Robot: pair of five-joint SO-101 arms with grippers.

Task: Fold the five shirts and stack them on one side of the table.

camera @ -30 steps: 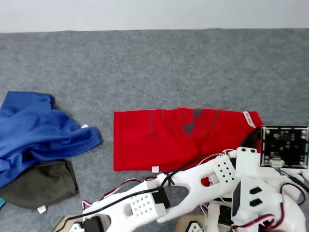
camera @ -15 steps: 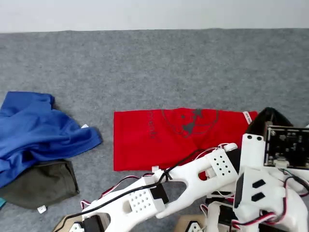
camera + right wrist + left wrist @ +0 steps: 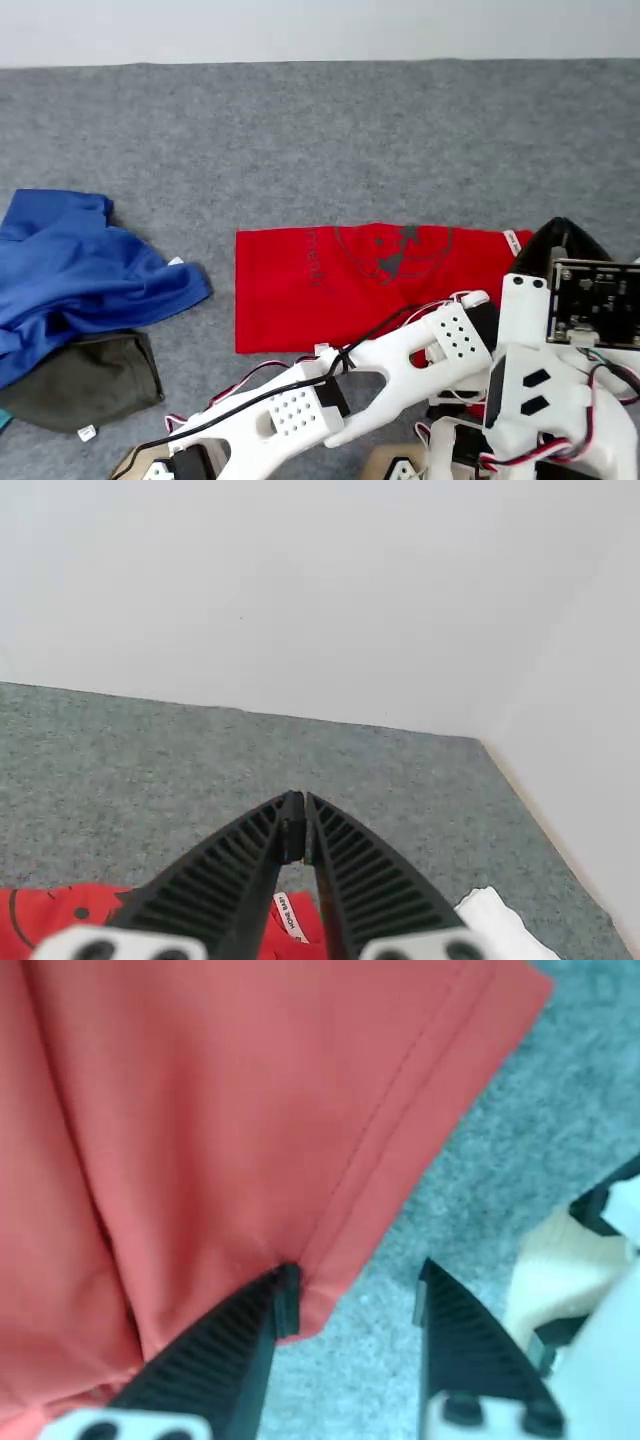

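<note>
High view / progress: the red shirt point(image 3: 340, 285) lies flat as a long rectangle, centre to centre-right of the frame. I judge it partly folded, not yet at its final size.
High view / unfolded: the blue shirt point(image 3: 80, 270) is crumpled at the left edge. The dark green shirt point(image 3: 85, 385) is bunched just under it at lower left. A teal sliver point(image 3: 4, 420) at the far lower-left edge may be another garment; cannot tell.
High view / stack: none formed on the grey table point(image 3: 320, 130). I judge most of the task is left.
High view / arms: the left arm point(image 3: 400, 360) stretches from the bottom edge up and rightward to the red shirt's lower right part. The right arm point(image 3: 540, 390) fills the lower right corner, with the right gripper point(image 3: 558, 238) lifted by the shirt's right end.
Left wrist view / claw: the left gripper point(image 3: 355, 1285) is released, jaws apart, grasping nothing. One tip touches the red shirt's hem point(image 3: 400, 1090); the other is over bare table just beside it.
Right wrist view / claw: the right gripper point(image 3: 298, 825) is clenched with nothing between the jaws. It is raised off the table and aimed at the far wall point(image 3: 320, 580).
Right wrist view / shirt: the red shirt's label point(image 3: 287, 916) sits close below the claw.
</note>
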